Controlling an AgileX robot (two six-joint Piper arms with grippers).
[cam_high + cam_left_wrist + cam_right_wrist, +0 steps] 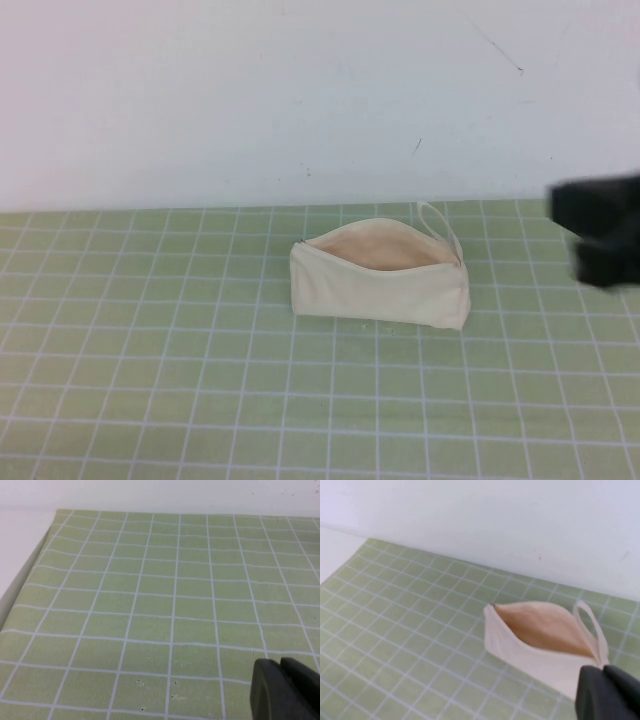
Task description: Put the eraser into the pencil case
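The cream fabric pencil case lies on the green grid mat, zip open, showing its peach lining and a loop strap at its right end. It also shows in the right wrist view. The eraser is not in view in any frame. My right gripper hovers at the right edge of the high view, to the right of the case; in the right wrist view its fingers are pressed together, nothing showing between them. My left gripper is shut and empty over bare mat, outside the high view.
The green grid mat covers the table up to a white wall at the back. The mat's left edge and the white table border show in the left wrist view.
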